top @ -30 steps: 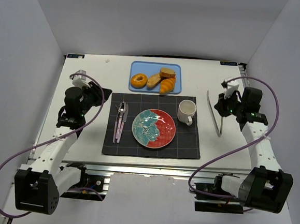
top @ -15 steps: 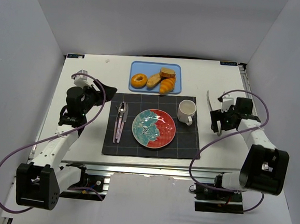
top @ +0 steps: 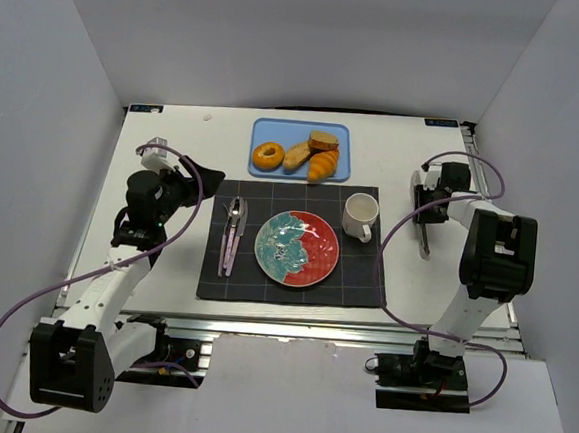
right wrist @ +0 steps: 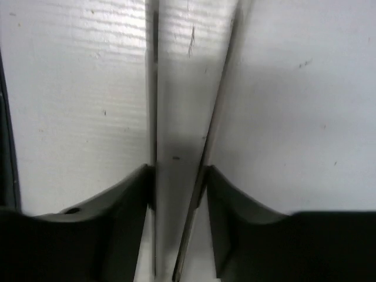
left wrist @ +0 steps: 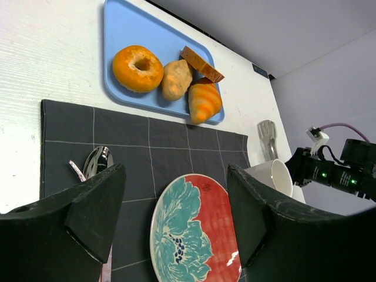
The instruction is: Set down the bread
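The bread [top: 296, 156] [left wrist: 175, 79], a plain golden-tan roll, lies on the blue tray [top: 341, 132] [left wrist: 117, 23] between a glazed donut [top: 267, 156] [left wrist: 137, 68] and an orange croissant [top: 323, 165] [left wrist: 204, 101]. My left gripper [top: 187, 183] [left wrist: 175, 176] hangs open and empty over the placemat's left edge, well short of the tray. At the right, my right gripper [top: 424, 200] [right wrist: 177, 173] is down on silver tongs [top: 423, 242] [right wrist: 182, 88], its fingers pressed against both arms of them.
A red and teal plate [top: 297, 247] [left wrist: 194, 235] sits mid-placemat [top: 365, 283] [left wrist: 170, 147]. A white cup [top: 360, 216] [left wrist: 273, 176] stands to its right, cutlery [top: 233, 232] [left wrist: 94, 161] to its left. A toast slice [top: 323, 140] [left wrist: 201, 64] shares the tray.
My right gripper swung in from the table's right side onto the upper part of the tongs, opened wide, then closed against them. My left jaws spread wide open.
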Available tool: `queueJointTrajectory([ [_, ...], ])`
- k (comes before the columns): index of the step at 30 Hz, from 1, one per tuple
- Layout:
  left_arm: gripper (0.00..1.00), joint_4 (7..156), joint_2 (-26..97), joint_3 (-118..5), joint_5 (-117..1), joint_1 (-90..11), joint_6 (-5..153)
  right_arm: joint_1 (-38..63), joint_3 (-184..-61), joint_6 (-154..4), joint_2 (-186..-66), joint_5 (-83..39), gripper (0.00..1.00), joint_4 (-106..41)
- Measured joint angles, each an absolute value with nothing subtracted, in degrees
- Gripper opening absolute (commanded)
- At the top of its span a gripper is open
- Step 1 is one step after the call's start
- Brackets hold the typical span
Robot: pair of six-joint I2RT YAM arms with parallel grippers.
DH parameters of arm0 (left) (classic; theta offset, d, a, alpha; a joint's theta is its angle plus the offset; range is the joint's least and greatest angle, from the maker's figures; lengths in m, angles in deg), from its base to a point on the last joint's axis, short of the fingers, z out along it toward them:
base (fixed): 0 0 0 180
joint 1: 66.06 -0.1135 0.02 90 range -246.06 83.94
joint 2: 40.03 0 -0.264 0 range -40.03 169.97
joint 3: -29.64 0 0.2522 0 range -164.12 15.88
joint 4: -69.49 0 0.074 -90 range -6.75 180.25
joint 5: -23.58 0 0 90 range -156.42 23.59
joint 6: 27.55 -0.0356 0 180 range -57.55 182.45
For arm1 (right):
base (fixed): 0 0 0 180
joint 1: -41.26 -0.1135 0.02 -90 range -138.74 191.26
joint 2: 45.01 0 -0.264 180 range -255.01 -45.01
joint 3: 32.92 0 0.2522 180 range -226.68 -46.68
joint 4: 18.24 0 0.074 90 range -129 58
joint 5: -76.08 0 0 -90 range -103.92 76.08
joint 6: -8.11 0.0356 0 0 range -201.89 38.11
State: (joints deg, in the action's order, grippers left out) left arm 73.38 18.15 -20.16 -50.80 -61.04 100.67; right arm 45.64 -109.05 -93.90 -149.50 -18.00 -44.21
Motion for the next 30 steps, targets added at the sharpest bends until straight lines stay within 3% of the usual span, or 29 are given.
queueJointTrajectory([
  [2, 0.79, 73.7, 17.8, -20.2, -50.9, -61.0, 100.6, 45.6, -110.3, -93.2, -150.5, -18.5, 0.12, -43.9],
  [5, 0.8, 74.3, 17.1, -20.2, -51.0, -61.0, 100.6, 45.7, -110.3, -92.9, -150.4, -19.3, 0.06, -44.3],
  [8, 0.8, 74.3, 16.9, -20.1, -51.0, -61.0, 100.6, 45.7, -109.9, -94.2, -149.4, -20.6, 0.11, -45.3],
  [11, 0.8, 74.2, 16.9, -20.0, -51.0, -61.0, 100.7, 45.4, -110.0, -96.9, -146.3, -23.0, 0.27, -47.4],
  [14, 0.8, 74.2, 16.9, -19.9, -51.0, -61.0, 100.7, 44.0, -113.5, -99.8, -143.3, -25.2, 0.38, -49.6],
  [23, 0.8, 74.2, 17.0, -19.9, -51.0, -61.0, 100.6, 34.4, -133.9, -104.1, -143.3, -29.6, 0.45, -52.5],
  [30, 0.8, 74.6, 16.6, -19.9, -51.0, -61.0, 100.6, 26.0, -141.4, -112.6, -148.4, -31.1, 0.42, -57.6],
])
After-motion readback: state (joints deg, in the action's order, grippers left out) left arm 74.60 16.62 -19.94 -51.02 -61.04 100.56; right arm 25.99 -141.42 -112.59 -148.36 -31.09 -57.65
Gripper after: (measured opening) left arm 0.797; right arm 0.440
